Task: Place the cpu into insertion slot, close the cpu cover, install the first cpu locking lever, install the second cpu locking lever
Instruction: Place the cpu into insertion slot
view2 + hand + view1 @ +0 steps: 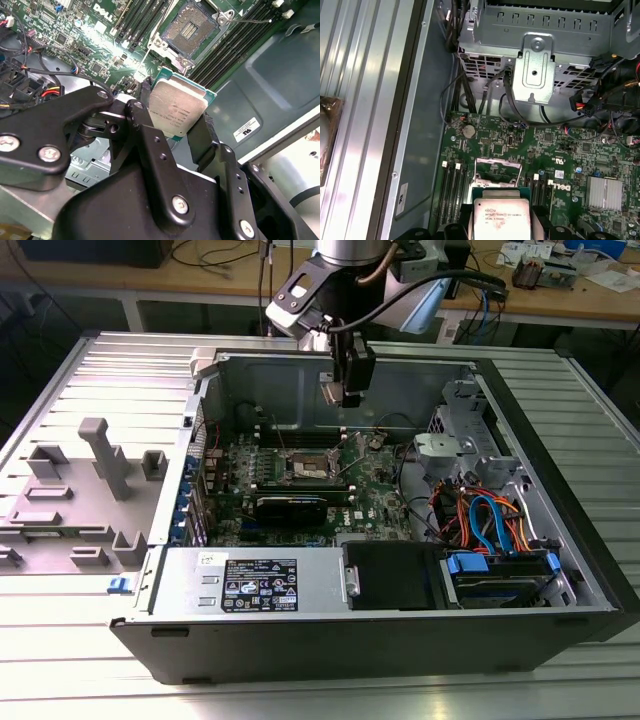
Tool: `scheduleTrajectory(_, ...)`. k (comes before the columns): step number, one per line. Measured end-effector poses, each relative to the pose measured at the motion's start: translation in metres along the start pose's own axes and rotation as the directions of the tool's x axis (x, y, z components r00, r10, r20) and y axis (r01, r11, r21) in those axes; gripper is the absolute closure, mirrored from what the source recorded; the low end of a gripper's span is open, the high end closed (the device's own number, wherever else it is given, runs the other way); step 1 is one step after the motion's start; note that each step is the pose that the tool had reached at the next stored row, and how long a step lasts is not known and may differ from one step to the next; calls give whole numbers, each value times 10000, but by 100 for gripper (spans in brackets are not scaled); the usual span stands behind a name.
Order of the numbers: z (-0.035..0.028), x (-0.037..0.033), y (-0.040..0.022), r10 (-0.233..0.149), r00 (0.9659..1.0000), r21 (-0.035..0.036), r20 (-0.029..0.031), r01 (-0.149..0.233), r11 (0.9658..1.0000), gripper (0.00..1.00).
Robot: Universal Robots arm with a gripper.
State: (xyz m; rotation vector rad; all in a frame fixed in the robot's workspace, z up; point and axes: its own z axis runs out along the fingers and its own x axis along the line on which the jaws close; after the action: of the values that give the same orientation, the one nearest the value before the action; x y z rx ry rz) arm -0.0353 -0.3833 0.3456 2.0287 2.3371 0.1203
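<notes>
Half closed, clamps the cpu [177, 107] by two opposite edges between the black fingers [200, 137] of the tool [175, 116], silver top showing. Hangs pointing down from the arm [340, 255], holding it above the uncovered insertion slot [192, 27], near it and apart, inside the computer case [350, 650].

White logo [563, 187] on the green board [530, 150], fine print on the cpu [500, 220], label [258, 587] on the power supply [320, 585].

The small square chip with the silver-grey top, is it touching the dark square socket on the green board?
Apart. In the second wrist view, green board shows between the chip, clamped in the black gripper, and the socket.
</notes>
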Motion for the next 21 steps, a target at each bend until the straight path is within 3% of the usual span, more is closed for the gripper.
scheduleTrajectory(4,0,0,0,24,10000,-1,2,-24,10000,45)
scheduleTrajectory(16,79,1,-14,850,9964,-17,75,-850,9964,45)
scheduleTrajectory(21,83,2,-14,881,9961,-19,76,-880,9961,45)
